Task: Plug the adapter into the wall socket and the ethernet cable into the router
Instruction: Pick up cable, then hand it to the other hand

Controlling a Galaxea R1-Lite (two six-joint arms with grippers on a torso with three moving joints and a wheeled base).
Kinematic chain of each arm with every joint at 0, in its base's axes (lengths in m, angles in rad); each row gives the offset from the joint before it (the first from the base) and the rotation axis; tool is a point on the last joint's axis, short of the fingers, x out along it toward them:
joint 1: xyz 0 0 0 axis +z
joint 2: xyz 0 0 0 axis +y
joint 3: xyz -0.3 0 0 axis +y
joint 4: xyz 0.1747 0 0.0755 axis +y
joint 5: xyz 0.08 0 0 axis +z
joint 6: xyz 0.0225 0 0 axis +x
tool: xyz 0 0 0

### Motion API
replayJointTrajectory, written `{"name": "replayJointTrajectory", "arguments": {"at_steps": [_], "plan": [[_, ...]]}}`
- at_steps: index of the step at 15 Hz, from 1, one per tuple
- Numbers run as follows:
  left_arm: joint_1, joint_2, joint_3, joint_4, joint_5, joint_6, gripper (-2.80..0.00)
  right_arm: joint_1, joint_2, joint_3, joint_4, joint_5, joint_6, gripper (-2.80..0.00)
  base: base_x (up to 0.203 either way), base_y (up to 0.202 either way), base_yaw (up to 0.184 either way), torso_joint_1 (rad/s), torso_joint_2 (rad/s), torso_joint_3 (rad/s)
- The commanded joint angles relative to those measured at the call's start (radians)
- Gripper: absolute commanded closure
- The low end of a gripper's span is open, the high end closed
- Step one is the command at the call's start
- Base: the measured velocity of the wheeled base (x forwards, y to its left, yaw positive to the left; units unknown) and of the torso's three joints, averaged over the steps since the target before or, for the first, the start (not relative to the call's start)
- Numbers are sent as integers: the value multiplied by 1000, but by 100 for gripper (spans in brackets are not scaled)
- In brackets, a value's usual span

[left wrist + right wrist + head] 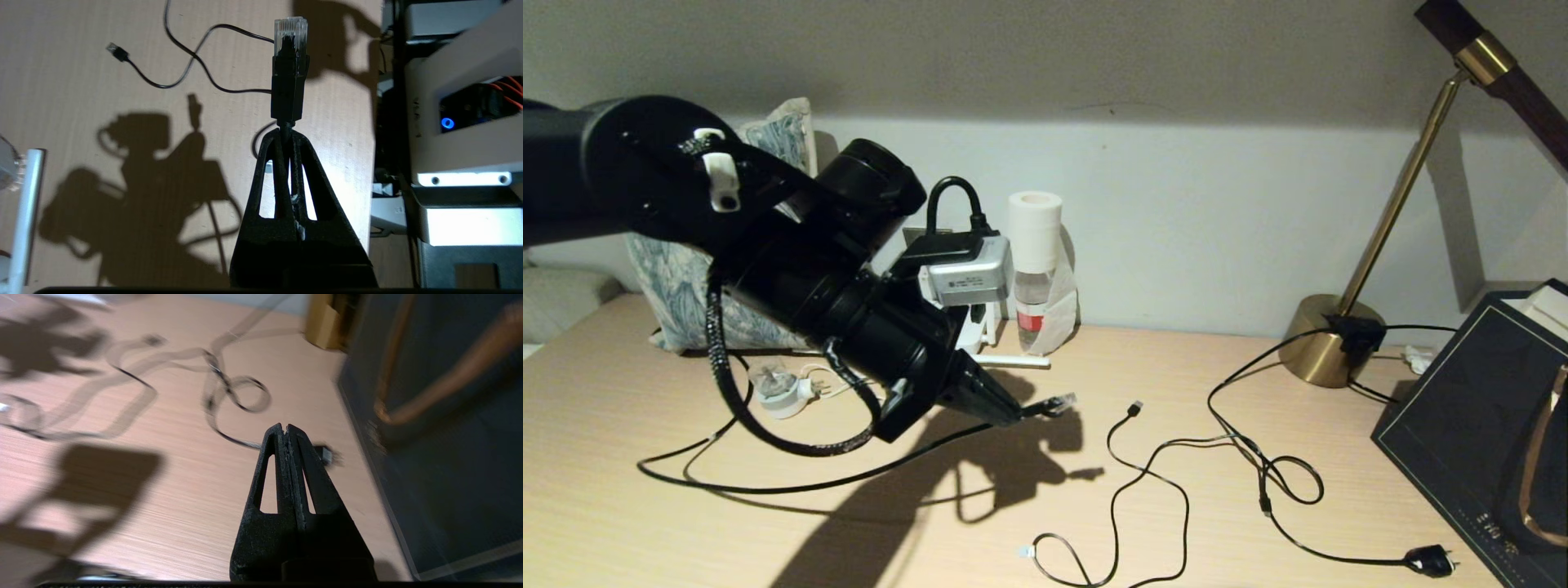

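Note:
My left gripper (1011, 414) hangs above the middle of the table, shut on the ethernet cable just behind its black boot (288, 98). The clear clip plug (1059, 401) sticks out past the fingertips (282, 136), and the black cable trails back left across the table. The router (977, 331) is mostly hidden behind my left arm; one white antenna (1013, 361) shows. The white adapter (783, 394) lies near the pillow. A grey corner of the wall socket (913, 237) peeks out above the arm. My right gripper (286, 428) is shut and empty, low over the table's right side.
A thinner black cable (1152, 474) with a small plug (1135, 406) loops over the middle and ends in a black plug (1429, 560). A brass lamp base (1327, 341), a dark box (1478, 425), a white-capped bottle (1034, 269) and a pillow (694, 306) stand around.

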Motion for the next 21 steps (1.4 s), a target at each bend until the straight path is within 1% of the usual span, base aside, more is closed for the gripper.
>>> {"name": "replayJointTrajectory", "arguments": {"at_steps": [1, 3, 5, 6, 7, 9, 11, 13, 14, 15, 16, 17, 18, 20, 21], "plan": [[-23, 57, -50, -3, -2, -3, 0, 2, 233, -135, 1, 138, 62, 0, 0, 0, 0, 0, 0, 0], [-42, 78, -100, -2, -1, -12, 0, 3, 460, -236, -15, 282, 99, 0, 0, 0, 0, 0, 0, 0], [-58, 96, -156, 4, 5, -16, 0, 5, 692, -336, -80, 436, 121, 0, 0, 0, 0, 0, 0, 0], [-62, 97, -172, 3, 19, -17, 0, 6, 799, -391, -112, 508, 127, 0, 0, 0, 0, 0, 0, 0], [-70, 95, -177, -3, 25, -20, 0, 15, 904, -455, -141, 570, 133, 0, 0, 0, 0, 0, 0, 0], [-84, 86, -177, -9, 33, -18, 0, 57, 1083, -577, -200, 650, 138, 0, 0, 0, 0, 0, 0, 0], [-110, 86, -178, -48, 35, -18, 0, 136, 1221, -647, -317, 690, 142, 0, 0, 0, 0, 0, 0, 0], [-135, 80, -178, -57, 54, -18, 0, 234, 1261, -666, -394, 697, 144, 0, 0, 0, 0, 0, 0, 0], [-143, 83, -178, -67, 57, -18, 0, 264, 1265, -660, -405, 695, 143, 0, 0, 0, 0, 0, 0, 0], [-147, 84, -177, -68, 58, -17, 0, 272, 1264, -652, -408, 695, 140, 0, 0, 0, 0, 0, 0, 0], [-174, 88, -177, -70, 67, -16, 0, 288, 1258, -635, -410, 696, 129, 0, 0, 0, 0, 0, 0, 0], [-191, 97, -177, -87, 86, -16, 0, 294, 1254, -620, -411, 697, 98, 0, 0, 0, 0, 0, 0, 0], [-193, 108, -177, -105, 90, -16, 0, 295, 1255, -607, -411, 699, 78, 0, 0, 0, 0, 0, 0, 0], [-202, 114, -177, -114, 91, -16, 0, 293, 1258, -587, -429, 699, 71, 0, 0, 0, 0, 0, 0, 0], [-205, 114, -176, -122, 91, -16, 0, 293, 1259, -563, -470, 699, 72, 0, 0, 0, 0, 0, 0, 0]]}}
